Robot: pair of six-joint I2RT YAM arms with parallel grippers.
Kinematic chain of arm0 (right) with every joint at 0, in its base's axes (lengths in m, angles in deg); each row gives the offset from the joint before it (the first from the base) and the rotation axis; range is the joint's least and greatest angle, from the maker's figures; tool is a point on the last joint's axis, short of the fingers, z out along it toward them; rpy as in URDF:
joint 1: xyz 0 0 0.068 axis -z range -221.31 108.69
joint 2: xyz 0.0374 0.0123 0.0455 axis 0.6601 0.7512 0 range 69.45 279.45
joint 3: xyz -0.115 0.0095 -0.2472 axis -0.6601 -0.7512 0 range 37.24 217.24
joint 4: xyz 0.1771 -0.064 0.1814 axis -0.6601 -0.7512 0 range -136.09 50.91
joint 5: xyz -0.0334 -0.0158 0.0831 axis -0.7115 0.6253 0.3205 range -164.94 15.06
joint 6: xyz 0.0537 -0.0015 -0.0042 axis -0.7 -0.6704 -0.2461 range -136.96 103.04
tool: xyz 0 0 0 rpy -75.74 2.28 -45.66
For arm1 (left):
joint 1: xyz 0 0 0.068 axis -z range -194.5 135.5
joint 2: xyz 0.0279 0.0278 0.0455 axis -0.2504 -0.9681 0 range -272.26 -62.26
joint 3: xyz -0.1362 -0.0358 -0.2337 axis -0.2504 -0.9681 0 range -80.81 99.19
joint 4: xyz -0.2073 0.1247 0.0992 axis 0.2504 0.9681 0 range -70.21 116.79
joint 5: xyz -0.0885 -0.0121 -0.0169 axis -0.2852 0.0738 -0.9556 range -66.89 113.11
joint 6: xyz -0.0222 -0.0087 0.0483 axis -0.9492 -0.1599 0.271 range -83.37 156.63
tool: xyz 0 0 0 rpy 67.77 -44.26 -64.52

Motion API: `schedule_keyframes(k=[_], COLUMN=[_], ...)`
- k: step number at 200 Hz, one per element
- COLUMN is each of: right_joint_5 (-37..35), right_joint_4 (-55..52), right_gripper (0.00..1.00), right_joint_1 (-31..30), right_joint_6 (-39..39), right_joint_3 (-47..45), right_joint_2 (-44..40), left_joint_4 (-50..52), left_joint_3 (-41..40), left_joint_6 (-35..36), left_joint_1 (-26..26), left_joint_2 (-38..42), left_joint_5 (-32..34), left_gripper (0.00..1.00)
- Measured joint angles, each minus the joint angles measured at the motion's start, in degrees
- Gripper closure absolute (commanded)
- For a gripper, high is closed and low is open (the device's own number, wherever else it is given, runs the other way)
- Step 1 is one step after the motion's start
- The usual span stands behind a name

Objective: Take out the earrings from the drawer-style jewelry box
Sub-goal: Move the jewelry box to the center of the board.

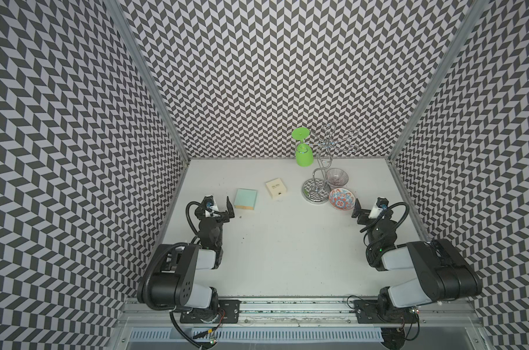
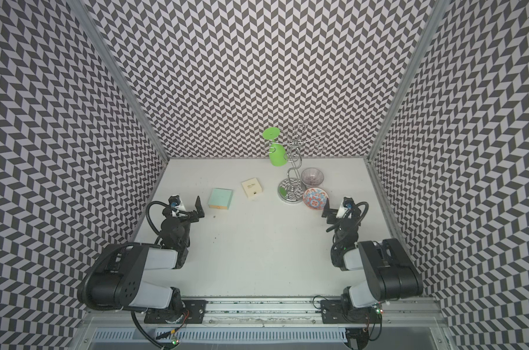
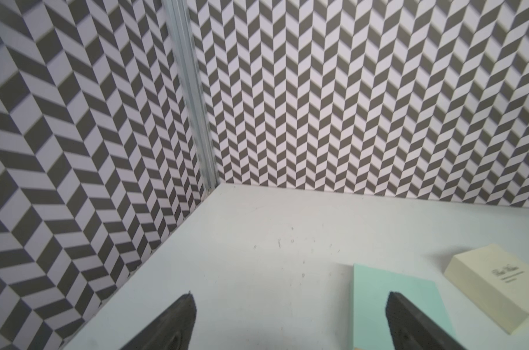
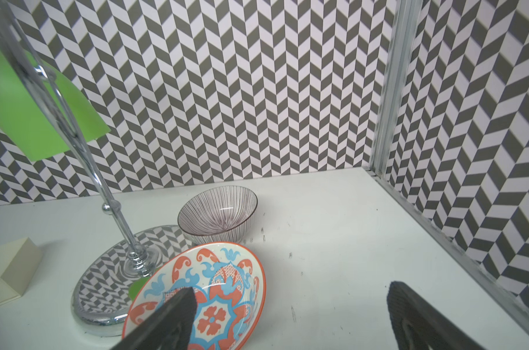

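step: drawer not yet open | left gripper wide, empty, beside teal box | right gripper wide, empty, near patterned bowl | earrings unseen, we judge them inside the shut cream jewelry box | we'd brace its sleeve, pull the notched front straight and slowly

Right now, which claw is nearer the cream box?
Left. The left claw sits across the mint box from the cream box; the right claw is farther, beyond the chrome stand and patterned bowl.

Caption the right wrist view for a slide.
Open right gripper near a patterned plate, striped bowl and chrome stand on a white table.
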Motion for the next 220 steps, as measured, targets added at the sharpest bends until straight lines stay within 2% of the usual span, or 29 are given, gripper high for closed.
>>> schedule_keyframes(k=[41, 70, 84, 102, 117, 133, 148, 177, 188, 220], right_joint_5=[-1.0, -2.3, -4.7, -8.8, -7.6, -5.7, -3.6, -0.3, 0.7, 3.1], right_joint_4=[-4.5, -18.6, -27.9, -41.7, -46.8, -53.5, -60.5, -71.2, -73.4, -75.1], right_gripper=[0.01, 0.01, 0.01, 0.01, 0.01, 0.00, 0.00, 0.04, 0.07, 0.10], right_joint_1=[-2.8, -6.8, -8.5, -8.7, -7.0, -6.6, -8.4, -15.2, -19.0, -30.7], right_joint_6=[1.2, 0.5, -6.2, -23.3, -31.3, -35.1, -36.3, -35.9, -35.7, -36.0], right_joint_3=[1.4, 12.5, 21.1, 30.3, 29.2, 27.8, 28.3, 28.9, 28.9, 28.4], right_joint_2=[-10.7, -21.1, -26.0, -31.0, -35.4, -37.4, -36.8, -35.8, -35.8, -33.1], left_joint_4=[5.4, 13.2, 20.8, 42.1, 52.4, 58.4, 64.8, 77.2, 80.6, 88.8], left_joint_3=[0.4, 5.7, 12.1, 27.6, 35.6, 36.5, 36.5, 40.1, 43.2, 55.7], left_joint_6=[0.9, -0.9, -5.6, -21.2, -33.0, -41.2, -45.5, -47.8, -47.6, -45.4], left_joint_1=[5.9, 7.6, 8.3, 7.4, 3.8, -2.2, -4.7, -4.4, -4.3, -4.8], left_joint_2=[10.6, 16.5, 18.1, 16.9, 15.5, 14.9, 12.5, 4.7, 1.3, -9.8], left_joint_5=[8.0, 12.0, 15.4, 16.8, 12.7, 5.2, 1.5, -4.2, -6.1, -11.2], left_gripper=[0.00, 0.00, 0.00, 0.00, 0.00, 0.00, 0.00, 0.04, 0.09, 0.16])
